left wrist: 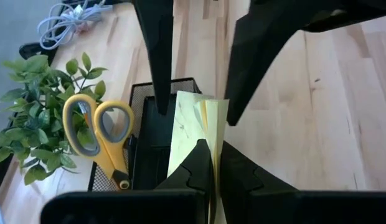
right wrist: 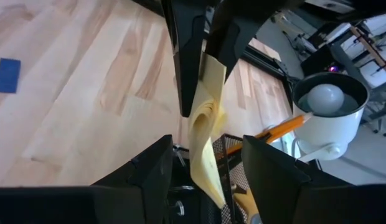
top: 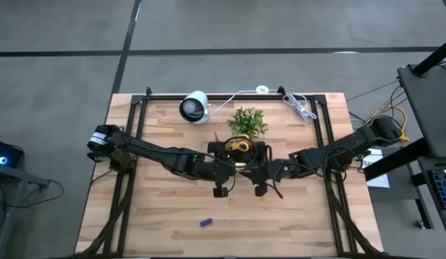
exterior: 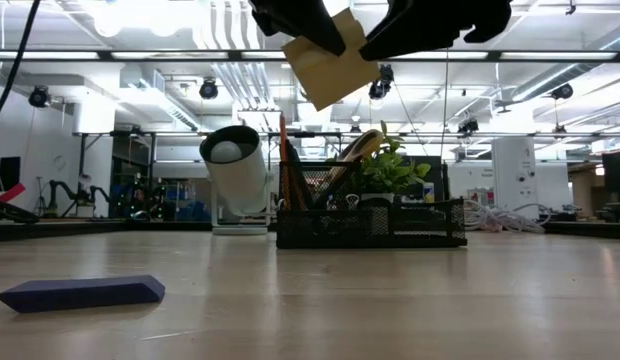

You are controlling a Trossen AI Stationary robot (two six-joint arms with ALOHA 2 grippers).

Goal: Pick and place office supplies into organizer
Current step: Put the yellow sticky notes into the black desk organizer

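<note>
step: sticky-note pad (left wrist: 199,134) handover above organizer (exterior: 370,222) | left end effector (left wrist: 211,180) clamped on pad edge, organizer directly below | right end effector (right wrist: 208,171) fingers apart, straddling pad | we advise closing squarely before left releases, pad bends easily

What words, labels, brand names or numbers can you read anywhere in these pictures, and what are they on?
None can be read.
Yellow sticky-note pad: faint marks only, no legible writing.
Blue block: plain face, no text.
White paper at the table's right edge: dark print, too small to read.
Scissors, organizer, white lamp: no label visible.
</note>
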